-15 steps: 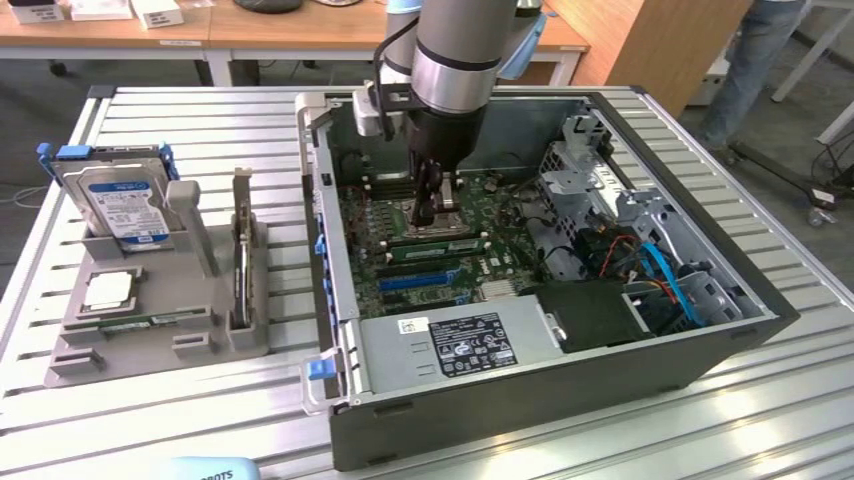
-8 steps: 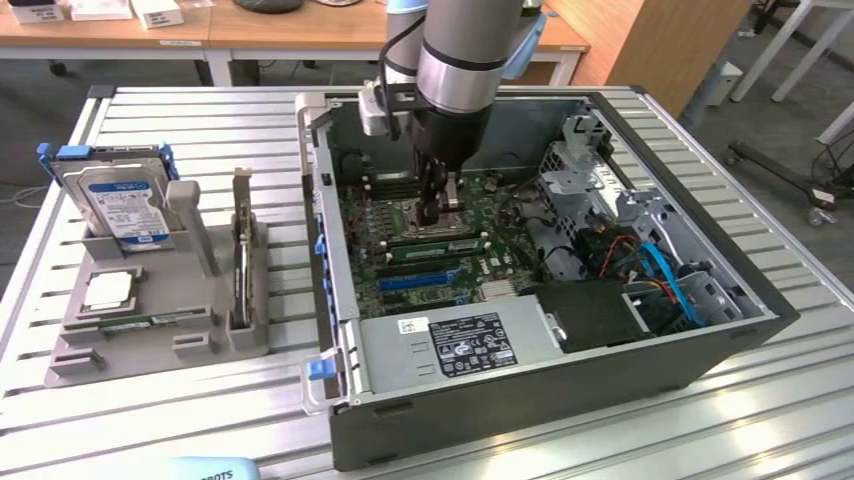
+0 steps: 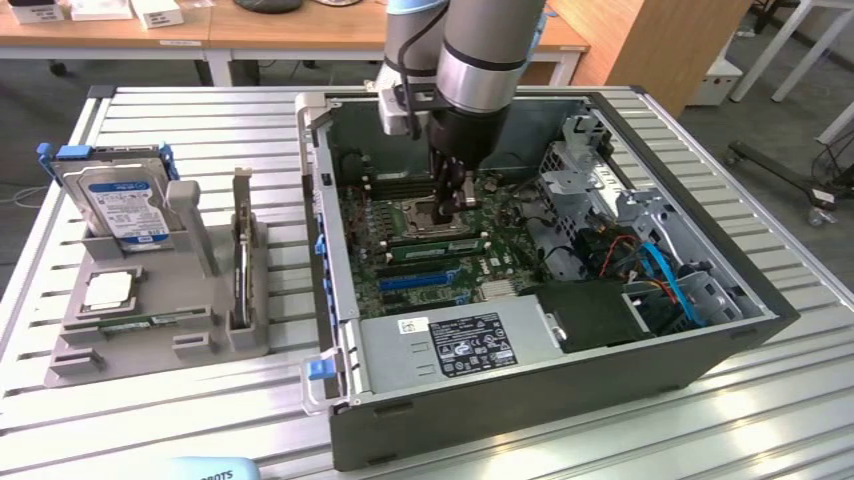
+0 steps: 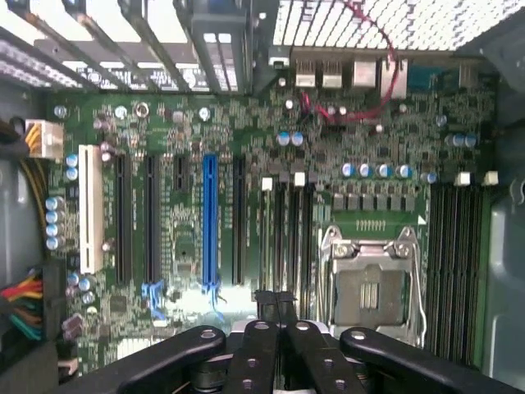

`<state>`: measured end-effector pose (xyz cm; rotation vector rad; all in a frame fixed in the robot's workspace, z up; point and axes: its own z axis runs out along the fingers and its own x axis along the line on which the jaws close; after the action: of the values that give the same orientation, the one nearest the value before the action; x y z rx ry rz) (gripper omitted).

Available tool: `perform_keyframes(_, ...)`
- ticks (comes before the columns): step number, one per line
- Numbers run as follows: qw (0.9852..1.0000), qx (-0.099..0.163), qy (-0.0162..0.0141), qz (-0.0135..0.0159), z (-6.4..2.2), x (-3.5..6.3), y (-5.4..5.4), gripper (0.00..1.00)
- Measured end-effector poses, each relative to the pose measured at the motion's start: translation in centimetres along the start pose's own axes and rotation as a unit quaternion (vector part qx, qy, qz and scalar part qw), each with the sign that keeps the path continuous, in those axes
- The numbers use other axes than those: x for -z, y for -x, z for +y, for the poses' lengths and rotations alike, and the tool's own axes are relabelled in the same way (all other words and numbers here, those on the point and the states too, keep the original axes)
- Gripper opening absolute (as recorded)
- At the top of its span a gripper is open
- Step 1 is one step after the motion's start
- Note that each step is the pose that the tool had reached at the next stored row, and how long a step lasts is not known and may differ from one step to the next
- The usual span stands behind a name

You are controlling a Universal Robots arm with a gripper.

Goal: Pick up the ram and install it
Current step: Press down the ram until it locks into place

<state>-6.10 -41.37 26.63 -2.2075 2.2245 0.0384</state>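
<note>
One ram [image 3: 144, 323] lies flat in the grey holder [image 3: 196, 235] on the bench [image 3: 187, 120], well apart from the jaws and outside the computer case [image 3: 534, 400] that they hang inside. The jaws are pressed together with nothing between them, their fingertips [image 4: 267, 302] low over the motherboard [image 4: 180, 205]. Just beside the jaws are dark memory slots [image 4: 283, 238] and the open processor socket [image 4: 369, 283]. A hard drive [image 3: 127, 205] stands in the holder, likewise far from the jaws.

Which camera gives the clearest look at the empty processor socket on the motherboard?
The wrist view: the processor socket lies open and unobstructed, its metal frame visible. In the exterior view the socket sits partly behind the shut gripper.
</note>
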Motion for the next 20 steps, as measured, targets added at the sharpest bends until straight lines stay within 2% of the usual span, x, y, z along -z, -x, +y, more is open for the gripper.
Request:
perform_keyframes(6, 1.0, 0.0, 0.0, 0.0001, -1.26, 0.02, 0.0, 0.1)
perform_keyframes(20, 1.0, 0.0, 0.0, 0.0, -1.29, 0.02, 0.0, 0.1)
